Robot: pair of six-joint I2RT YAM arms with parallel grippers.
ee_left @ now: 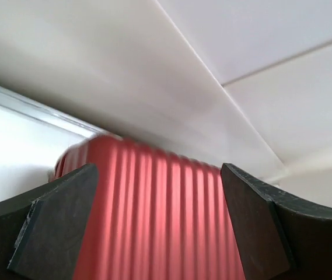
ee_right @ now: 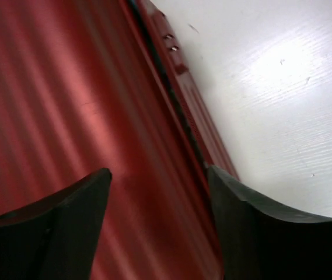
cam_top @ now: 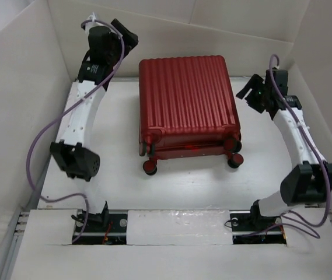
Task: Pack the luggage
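Note:
The luggage (cam_top: 188, 102) is a red ribbed suitcase lying flat and closed in the middle of the table, its dark wheels (cam_top: 150, 169) toward the near side. My left gripper (cam_top: 128, 35) hovers by its far left corner. In the left wrist view the left gripper (ee_left: 158, 175) is open, and the ribbed shell (ee_left: 154, 221) shows between the fingers, blurred. My right gripper (cam_top: 248, 93) sits just off the suitcase's right edge. In the right wrist view the right gripper (ee_right: 158, 172) is open above the shell (ee_right: 66, 87) and its side seam, holding nothing.
White cardboard walls (cam_top: 20, 87) enclose the table on the left, back and right. The left arm's elbow (cam_top: 75, 158) and the right arm's elbow (cam_top: 303, 184) stand either side of the suitcase. White table surface (cam_top: 189, 192) lies between the wheels and the arm bases.

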